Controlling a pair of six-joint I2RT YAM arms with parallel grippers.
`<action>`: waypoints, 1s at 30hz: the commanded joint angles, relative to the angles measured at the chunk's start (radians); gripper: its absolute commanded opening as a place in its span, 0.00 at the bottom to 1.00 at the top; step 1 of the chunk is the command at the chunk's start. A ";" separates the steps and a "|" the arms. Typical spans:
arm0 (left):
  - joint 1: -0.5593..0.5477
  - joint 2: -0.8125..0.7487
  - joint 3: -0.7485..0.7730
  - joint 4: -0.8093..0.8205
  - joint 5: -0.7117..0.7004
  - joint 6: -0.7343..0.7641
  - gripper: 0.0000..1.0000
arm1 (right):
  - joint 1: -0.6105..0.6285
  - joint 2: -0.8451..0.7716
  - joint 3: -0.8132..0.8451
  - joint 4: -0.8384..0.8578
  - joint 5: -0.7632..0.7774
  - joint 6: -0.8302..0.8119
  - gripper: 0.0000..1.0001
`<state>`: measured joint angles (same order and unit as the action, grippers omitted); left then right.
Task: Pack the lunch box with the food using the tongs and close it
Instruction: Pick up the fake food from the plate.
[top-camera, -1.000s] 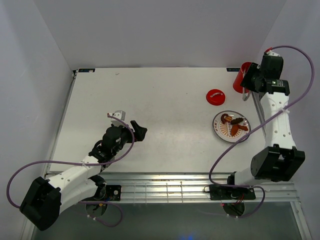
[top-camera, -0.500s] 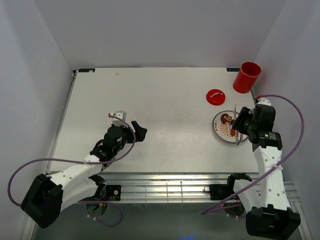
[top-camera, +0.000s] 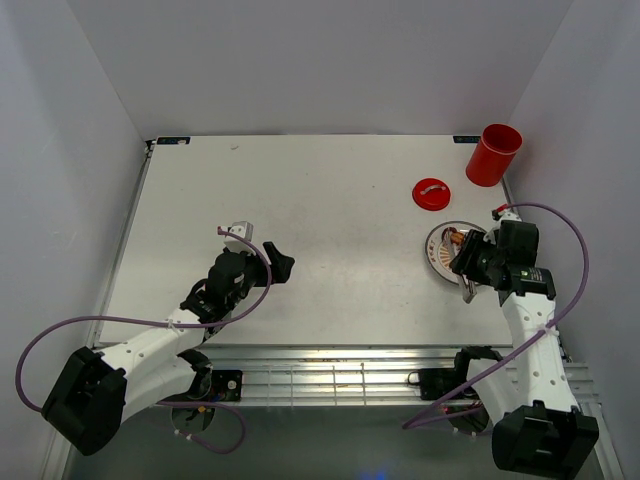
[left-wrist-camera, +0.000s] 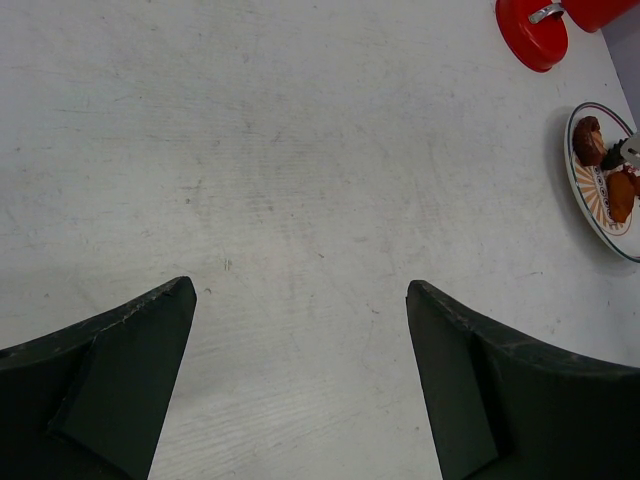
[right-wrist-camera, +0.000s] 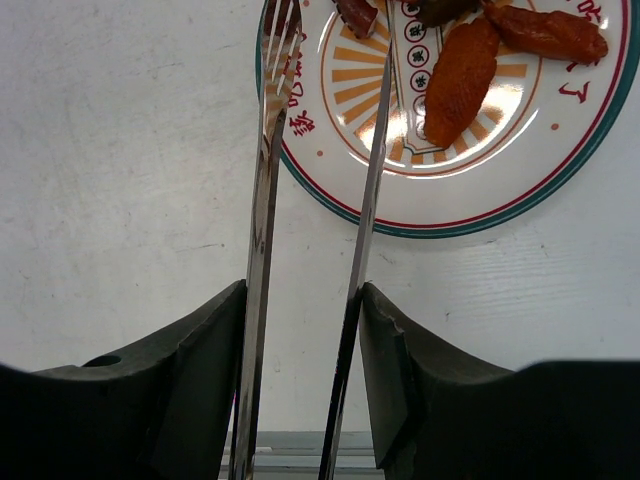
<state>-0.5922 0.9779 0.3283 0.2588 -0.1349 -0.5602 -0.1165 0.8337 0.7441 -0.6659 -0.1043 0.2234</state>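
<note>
from above, the right gripper (top-camera: 472, 262) hung over the near-right side of the plate (top-camera: 433, 260), its jaws part closed on the tongs (top-camera: 466, 290). the lunch box (top-camera: 494, 155) stood upright and open at the far right corner, its lid (top-camera: 431, 193) flat on the table (top-camera: 330, 200) between box and plate. the left gripper (top-camera: 262, 252) hovered well apart at the left. in the left wrist view its jaws were spread wide, holding nothing. in the right wrist view the tongs' long axis ran straight away from the wrist, one tip at the plate's left rim, the other beside the food (right-wrist-camera: 460, 75), a piece of food between them. the step looked like picking up a piece; next the tips would need to squeeze it.
</note>
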 joint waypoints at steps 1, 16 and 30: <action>-0.004 -0.008 0.026 0.010 -0.003 0.009 0.97 | 0.001 0.059 0.037 0.061 -0.061 -0.044 0.53; -0.004 -0.008 0.029 0.005 -0.011 0.009 0.97 | 0.006 0.148 0.047 0.132 -0.058 -0.070 0.51; -0.004 0.015 0.038 0.007 -0.012 0.008 0.97 | 0.023 0.232 0.017 0.201 -0.057 -0.096 0.48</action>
<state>-0.5922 0.9985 0.3294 0.2554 -0.1390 -0.5579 -0.1017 1.0641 0.7540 -0.5201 -0.1532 0.1478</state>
